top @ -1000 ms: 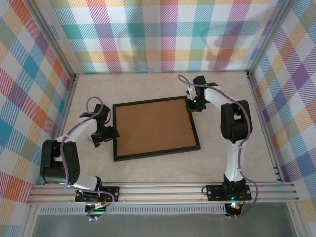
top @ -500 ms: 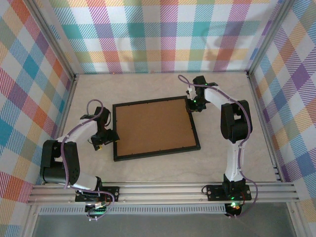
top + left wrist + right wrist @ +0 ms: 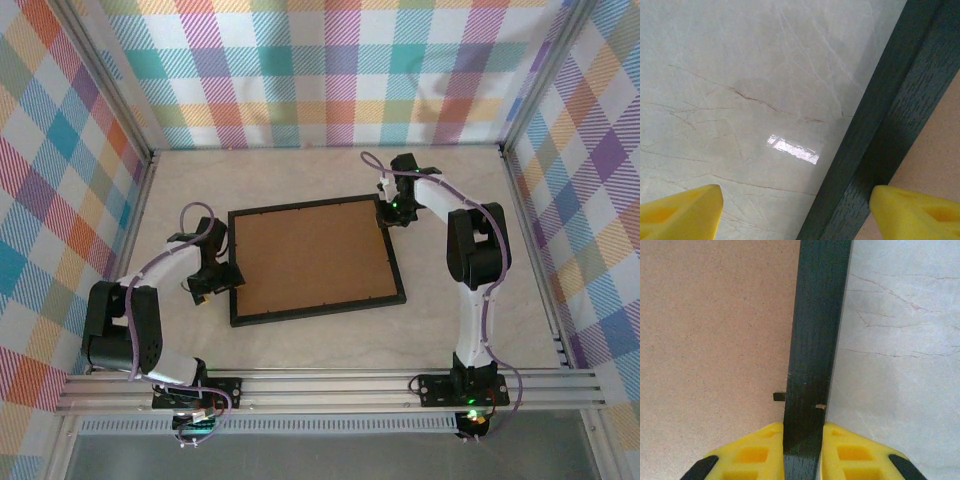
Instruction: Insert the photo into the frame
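The black frame (image 3: pixel 318 311) lies back up on the table, its brown board (image 3: pixel 310 255) facing me. The photo is hidden. My left gripper (image 3: pixel 218 282) is at the frame's left rail; in the left wrist view it (image 3: pixel 796 200) stands open, with one yellow finger (image 3: pixel 685 210) over the table and the other (image 3: pixel 912 212) over the board, the rail (image 3: pixel 890 115) between them. My right gripper (image 3: pixel 392 213) is at the far right corner. In the right wrist view it (image 3: pixel 802 432) is shut on the right rail (image 3: pixel 817 315).
A small black retaining tab (image 3: pixel 779 396) sticks out from the rail over the brown back (image 3: pixel 710 330). Pale marbled tabletop (image 3: pixel 300 175) surrounds the frame. Plaid walls (image 3: pixel 330 70) close off the far side and both flanks.
My left arm has shifted slightly toward the near edge beside the frame's left rail. The right arm and the frame have not moved.
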You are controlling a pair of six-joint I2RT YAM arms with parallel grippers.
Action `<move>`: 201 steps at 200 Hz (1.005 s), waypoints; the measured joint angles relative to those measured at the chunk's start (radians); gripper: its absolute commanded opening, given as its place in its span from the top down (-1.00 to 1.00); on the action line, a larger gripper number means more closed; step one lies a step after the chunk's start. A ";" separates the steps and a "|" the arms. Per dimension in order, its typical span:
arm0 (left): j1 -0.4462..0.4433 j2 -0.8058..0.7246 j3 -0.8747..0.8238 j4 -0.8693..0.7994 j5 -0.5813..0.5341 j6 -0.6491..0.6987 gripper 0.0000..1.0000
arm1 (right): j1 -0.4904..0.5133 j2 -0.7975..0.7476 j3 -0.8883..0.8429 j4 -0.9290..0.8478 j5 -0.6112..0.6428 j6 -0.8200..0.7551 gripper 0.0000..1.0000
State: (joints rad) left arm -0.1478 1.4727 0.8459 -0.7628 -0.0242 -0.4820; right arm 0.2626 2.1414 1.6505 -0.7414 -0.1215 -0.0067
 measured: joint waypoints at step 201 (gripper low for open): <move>-0.204 0.129 0.107 -0.076 -0.214 -0.117 -0.59 | -0.002 -0.005 -0.007 0.014 0.022 0.026 0.61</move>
State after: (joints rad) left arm -0.3523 1.6012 0.9531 -0.8387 -0.2382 -0.5995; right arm 0.2611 2.1365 1.6436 -0.7269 -0.0994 0.0196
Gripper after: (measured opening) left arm 0.785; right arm 0.199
